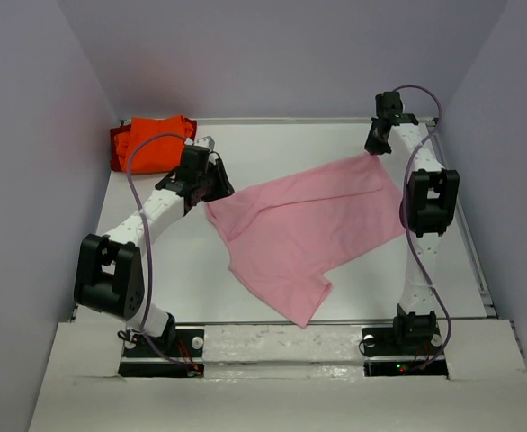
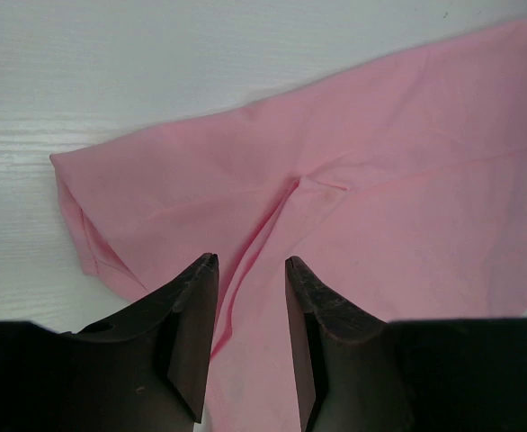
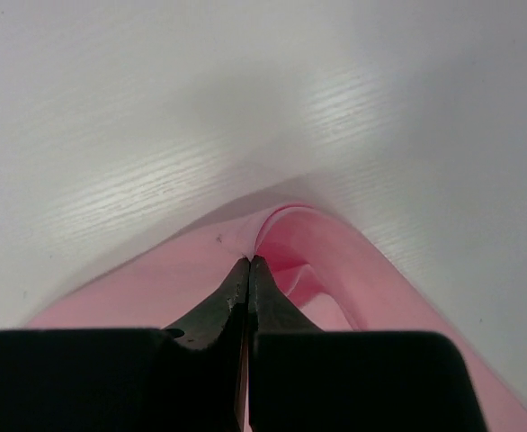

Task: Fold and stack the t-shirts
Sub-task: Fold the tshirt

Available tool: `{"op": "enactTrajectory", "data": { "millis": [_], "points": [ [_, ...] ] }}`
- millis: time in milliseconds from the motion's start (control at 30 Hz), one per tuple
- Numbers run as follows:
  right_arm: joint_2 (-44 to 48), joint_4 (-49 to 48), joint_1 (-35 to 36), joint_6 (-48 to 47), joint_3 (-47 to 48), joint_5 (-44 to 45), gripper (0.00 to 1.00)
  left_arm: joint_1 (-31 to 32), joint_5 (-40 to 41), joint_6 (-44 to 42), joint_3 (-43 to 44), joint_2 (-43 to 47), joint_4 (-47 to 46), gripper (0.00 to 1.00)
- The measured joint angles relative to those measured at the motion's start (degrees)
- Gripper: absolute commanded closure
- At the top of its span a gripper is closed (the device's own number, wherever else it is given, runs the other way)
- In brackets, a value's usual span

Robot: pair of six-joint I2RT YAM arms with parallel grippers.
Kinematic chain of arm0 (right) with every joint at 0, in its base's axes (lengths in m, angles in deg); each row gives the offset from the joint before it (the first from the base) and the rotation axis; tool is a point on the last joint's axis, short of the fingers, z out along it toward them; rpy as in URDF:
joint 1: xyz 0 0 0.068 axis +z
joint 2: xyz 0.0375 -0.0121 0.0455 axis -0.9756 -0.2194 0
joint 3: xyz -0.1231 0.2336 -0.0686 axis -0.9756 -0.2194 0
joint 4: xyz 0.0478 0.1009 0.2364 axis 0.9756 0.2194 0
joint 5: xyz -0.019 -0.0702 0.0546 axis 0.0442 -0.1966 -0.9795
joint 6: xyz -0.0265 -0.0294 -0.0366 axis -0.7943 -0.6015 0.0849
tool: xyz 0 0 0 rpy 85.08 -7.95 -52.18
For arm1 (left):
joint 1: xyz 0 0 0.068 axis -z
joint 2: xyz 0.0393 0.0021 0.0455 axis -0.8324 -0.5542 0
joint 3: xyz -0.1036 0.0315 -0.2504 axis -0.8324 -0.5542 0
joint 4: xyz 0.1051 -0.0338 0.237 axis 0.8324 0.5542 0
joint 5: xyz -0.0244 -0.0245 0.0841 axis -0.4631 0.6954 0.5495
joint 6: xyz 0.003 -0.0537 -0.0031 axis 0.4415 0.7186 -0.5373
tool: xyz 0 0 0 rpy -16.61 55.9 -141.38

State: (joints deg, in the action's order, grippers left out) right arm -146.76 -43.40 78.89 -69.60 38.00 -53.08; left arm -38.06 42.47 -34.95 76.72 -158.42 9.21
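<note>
The pink t-shirt [image 1: 308, 225] lies partly folded and mostly flat across the middle of the white surface [image 1: 156, 261], set diagonally from near centre to far right, with a long crease by its left sleeve and its far right corner drawn up into a small peak. The orange t-shirts [image 1: 151, 142] sit bundled in the far left corner, well apart from it.

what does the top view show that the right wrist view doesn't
Only the top view: the whole pink t-shirt lying on the table, the orange t-shirts piled in the far left corner, and the left pincer at the pink one's left edge.
Only the right wrist view: the right pincer close up, jaws fully together, with cloth puckered into a raised fold at its tips.
Both: pink cloth at the right pincer, over the white table.
</note>
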Motion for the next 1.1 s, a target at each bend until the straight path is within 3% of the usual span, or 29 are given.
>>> {"op": "enactTrajectory", "data": {
  "millis": [167, 433, 467, 500, 533, 700, 1100],
  "points": [
    [-5.68, 0.66, 0.0, 0.31, 8.48, -1.09, 1.0, 0.02, 0.02, -0.02, 0.0, -0.02, 0.0, 0.55],
    [-9.25, 0.02, 0.0, 1.09, 12.15, -6.49, 1.0, 0.11, 0.0, -0.07, 0.0, -0.42, 0.02, 0.55],
    [-9.27, -0.46, 0.0, 1.18, 12.15, -7.72, 0.94, 0.11, 0.0, -0.09, 0.0, -0.57, 0.02, 0.55],
    [-9.46, -0.79, 0.0, 1.29, 12.48, -9.03, 0.69, 0.11, 0.02, -0.13, 0.0, -0.68, 0.02, 0.55],
    [-10.12, -1.49, 0.0, 1.51, 13.16, -10.47, 0.59, 0.11, 0.02, -0.2, 0.0, -0.72, 0.02, 0.55],
    [-12.07, -2.73, 0.0, 1.2, 13.55, -13.42, 0.51, 0.26, 0.04, -0.44, 0.0, -0.74, 0.0, 0.55],
    [-8.0, -3.08, 0.0, -1.18, 9.31, -10.14, 0.5, 1.11, 0.02, -0.7, 0.0, -0.74, -0.02, 0.55]
  ]
}}
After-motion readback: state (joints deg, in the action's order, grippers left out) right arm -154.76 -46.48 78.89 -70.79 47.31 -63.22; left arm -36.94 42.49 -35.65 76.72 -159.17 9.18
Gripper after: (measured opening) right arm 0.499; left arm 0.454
